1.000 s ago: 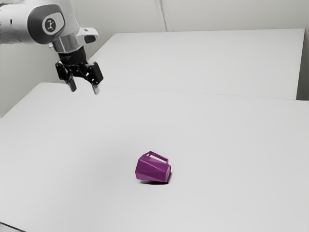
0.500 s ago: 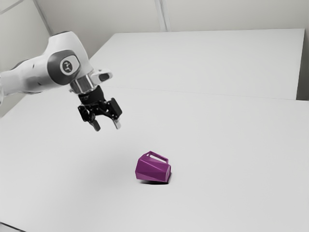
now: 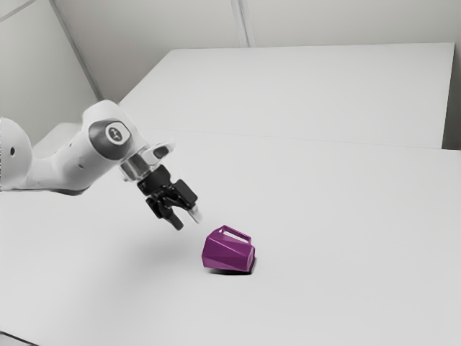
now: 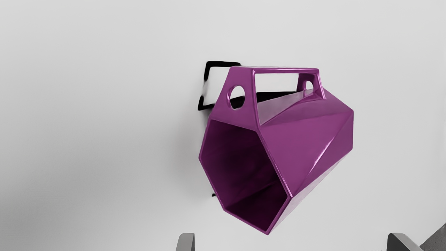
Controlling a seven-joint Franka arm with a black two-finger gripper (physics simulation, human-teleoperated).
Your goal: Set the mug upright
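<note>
The gripper [image 3: 186, 221] was positioned above the table [image 3: 324, 288], near the mug [image 3: 227, 252], jaws set wide with nothing between them. The mug lay on its side on the tabletop.

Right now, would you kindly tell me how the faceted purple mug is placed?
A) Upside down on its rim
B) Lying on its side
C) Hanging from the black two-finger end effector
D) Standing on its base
B: the faceted purple mug lies along the white table, its open mouth facing sideways.
</note>
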